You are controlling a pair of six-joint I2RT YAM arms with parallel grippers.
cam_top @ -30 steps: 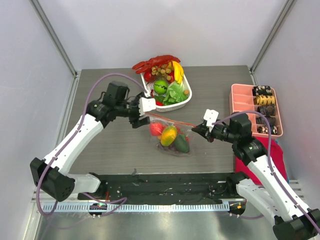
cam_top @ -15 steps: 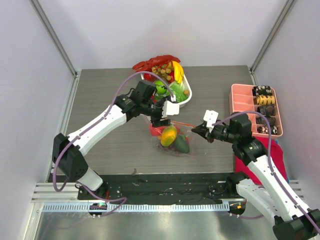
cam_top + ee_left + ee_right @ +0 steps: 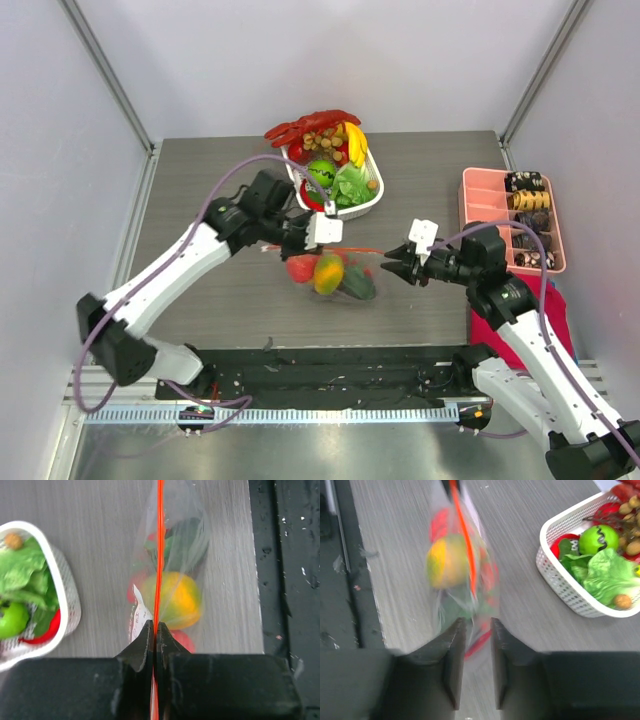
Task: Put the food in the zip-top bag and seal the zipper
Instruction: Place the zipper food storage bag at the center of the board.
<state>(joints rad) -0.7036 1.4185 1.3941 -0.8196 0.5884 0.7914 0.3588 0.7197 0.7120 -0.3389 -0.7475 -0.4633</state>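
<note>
Two sets of fingers work the bag (image 3: 335, 275), which hangs above the table (image 3: 220, 180) just in front of the white basket (image 3: 372, 203), on the side nearer the arms, with its zipper edge uppermost. Several toy fruits are already inside it, an orange-yellow one (image 3: 172, 597) plainest among them, so the step in hand looks like the sealing. Near the middle of the strip, below the basket's left half, the left fingers (image 3: 149, 636) are pinched tight on the orange zipper (image 3: 160, 540). The right fingers (image 3: 456, 635) stand a little apart at the right end, out past the basket's right corner. The bag's edge lies in the gap between them but is not clamped.

To do this well, I judge the right side should first close on that far end and anchor it, holding the strip taut and straight. The left pinch could then slide along the strip toward it, firmly enough to press both tracks together. A slack far end would likely let the bag bunch and drag.
</note>
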